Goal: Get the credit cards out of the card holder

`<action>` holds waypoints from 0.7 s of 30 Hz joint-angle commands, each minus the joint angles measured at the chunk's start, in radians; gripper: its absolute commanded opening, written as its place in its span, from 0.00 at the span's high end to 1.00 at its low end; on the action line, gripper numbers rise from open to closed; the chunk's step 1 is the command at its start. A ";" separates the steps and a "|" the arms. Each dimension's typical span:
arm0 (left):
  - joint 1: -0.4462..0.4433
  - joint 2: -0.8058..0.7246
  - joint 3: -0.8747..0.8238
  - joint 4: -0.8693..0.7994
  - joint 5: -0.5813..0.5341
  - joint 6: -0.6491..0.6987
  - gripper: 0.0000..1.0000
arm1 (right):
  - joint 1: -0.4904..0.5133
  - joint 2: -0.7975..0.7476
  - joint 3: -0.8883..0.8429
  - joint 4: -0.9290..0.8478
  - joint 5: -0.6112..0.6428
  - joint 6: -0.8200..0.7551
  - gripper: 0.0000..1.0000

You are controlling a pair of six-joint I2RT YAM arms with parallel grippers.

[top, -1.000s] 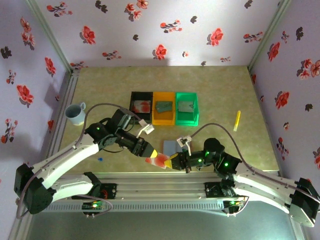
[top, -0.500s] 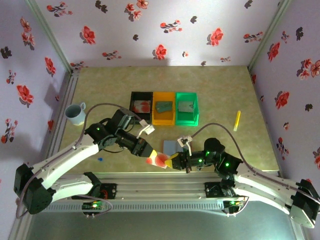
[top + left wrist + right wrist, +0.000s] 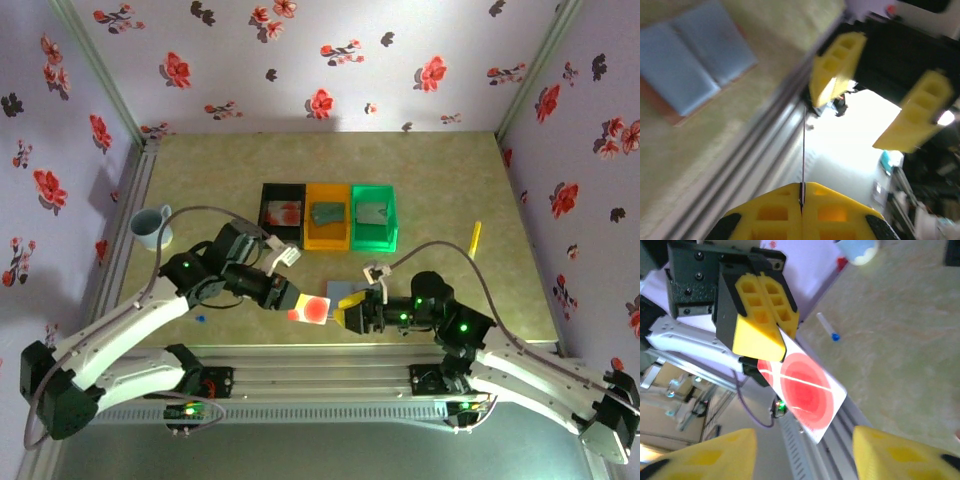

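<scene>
Extraction seems done for one credit card (image 3: 313, 310): left claw (image 3: 292, 298) pinches its near end, holding it off the surface (image 3: 450, 190), long axis running straight out toward right claw (image 3: 350, 315), which gapes empty just beyond. Beside right claw the card holder (image 3: 343, 289) lies open, possibly emptied. Next, left claw must carry the card clear and set it down.

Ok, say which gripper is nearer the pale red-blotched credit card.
Left. The left gripper is shut on the credit card; the right gripper, open, faces its free end.
</scene>
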 commanded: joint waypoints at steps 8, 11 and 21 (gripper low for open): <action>0.017 -0.032 0.048 -0.096 -0.526 0.025 1.00 | -0.008 -0.030 0.200 -0.345 0.272 -0.127 0.18; 0.018 -0.032 0.054 -0.088 -0.594 0.031 1.00 | -0.008 -0.038 0.242 -0.395 0.321 -0.146 0.02; 0.020 -0.162 -0.034 0.136 -0.689 0.113 1.00 | -0.008 -0.067 0.378 -0.601 0.581 -0.210 0.01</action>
